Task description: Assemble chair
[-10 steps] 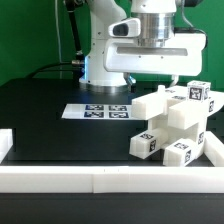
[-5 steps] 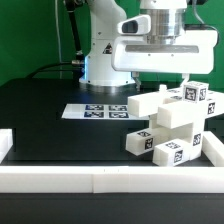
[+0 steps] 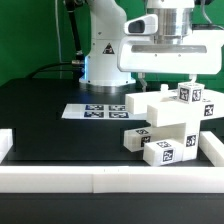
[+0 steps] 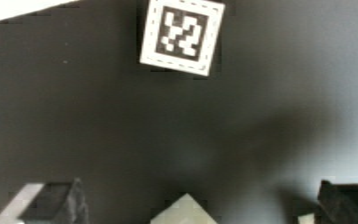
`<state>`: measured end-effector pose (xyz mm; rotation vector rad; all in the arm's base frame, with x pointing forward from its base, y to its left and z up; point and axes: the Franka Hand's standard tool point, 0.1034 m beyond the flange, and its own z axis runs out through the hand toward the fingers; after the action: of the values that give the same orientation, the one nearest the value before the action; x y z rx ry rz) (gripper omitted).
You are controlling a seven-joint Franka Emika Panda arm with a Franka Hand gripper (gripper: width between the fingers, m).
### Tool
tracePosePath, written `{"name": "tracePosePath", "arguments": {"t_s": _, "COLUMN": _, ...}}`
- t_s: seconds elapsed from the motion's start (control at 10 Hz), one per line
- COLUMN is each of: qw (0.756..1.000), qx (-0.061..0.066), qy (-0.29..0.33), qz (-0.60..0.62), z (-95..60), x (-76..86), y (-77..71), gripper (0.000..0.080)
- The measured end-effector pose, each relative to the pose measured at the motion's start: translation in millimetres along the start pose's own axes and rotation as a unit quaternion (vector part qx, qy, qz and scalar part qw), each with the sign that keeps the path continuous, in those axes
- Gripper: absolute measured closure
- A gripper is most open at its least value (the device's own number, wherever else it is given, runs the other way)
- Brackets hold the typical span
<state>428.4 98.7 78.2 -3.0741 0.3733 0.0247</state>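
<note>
The chair [image 3: 170, 124], a stack of blocky white tagged parts, stands on the black table [image 3: 45, 115] at the exterior view's right, just beside the white border rails [image 3: 100, 178]. The gripper [image 3: 166, 78] hangs above it with fingers [image 4: 48, 202] spread fully and holding nothing; the wrist view shows mostly dark surface and one tag [image 4: 181, 36]. Risk, as a judgement: a descent off-centre could let a finger strike a protruding block and topple or shift the stack, which appears, though the view is coarse, loosely joined. No containers are present; the marker board [image 3: 97, 110] carries only its tags.
</note>
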Motion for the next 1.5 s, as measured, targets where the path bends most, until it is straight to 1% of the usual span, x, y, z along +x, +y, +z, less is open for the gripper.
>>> {"name": "tracePosePath", "arguments": {"t_s": 0.2, "qw": 1.0, "qx": 0.002, "qy": 0.005, "qz": -0.001, "z": -2.3, "x": 7.6, "y": -2.0, "gripper": 0.015}}
{"name": "tracePosePath", "arguments": {"t_s": 0.4, "qw": 1.0, "qx": 0.005, "qy": 0.002, "qz": 0.001, "z": -7.8, "x": 7.4, "y": -1.4, "gripper": 0.015}}
{"name": "tracePosePath", "arguments": {"t_s": 0.7, "qw": 1.0, "qx": 0.004, "qy": 0.002, "qz": 0.001, "z": -6.7, "x": 7.1, "y": -1.0, "gripper": 0.015}}
{"name": "tracePosePath", "arguments": {"t_s": 0.8, "qw": 1.0, "qx": 0.01, "qy": 0.003, "qz": 0.011, "z": -9.3, "x": -0.7, "y": 3.7, "gripper": 0.015}}
{"name": "tracePosePath", "arguments": {"t_s": 0.9, "qw": 1.0, "qx": 0.011, "qy": 0.007, "qz": 0.013, "z": -8.5, "x": -12.6, "y": 8.2, "gripper": 0.015}}
{"name": "tracePosePath", "arguments": {"t_s": 1.1, "qw": 1.0, "qx": 0.01, "qy": 0.008, "qz": 0.019, "z": -1.2, "x": -25.8, "y": 14.1, "gripper": 0.015}}
{"name": "tracePosePath", "arguments": {"t_s": 1.2, "qw": 1.0, "qx": 0.01, "qy": 0.011, "qz": 0.023, "z": 1.7, "x": -29.6, "y": 17.2, "gripper": 0.015}}
{"name": "tracePosePath", "arguments": {"t_s": 1.3, "qw": 1.0, "qx": 0.01, "qy": 0.013, "qz": 0.026, "z": 4.2, "x": -30.1, "y": 19.7, "gripper": 0.015}}
{"name": "tracePosePath", "arguments": {"t_s": 1.5, "qw": 1.0, "qx": 0.01, "qy": 0.012, "qz": 0.026, "z": 5.0, "x": -30.3, "y": 19.7, "gripper": 0.015}}
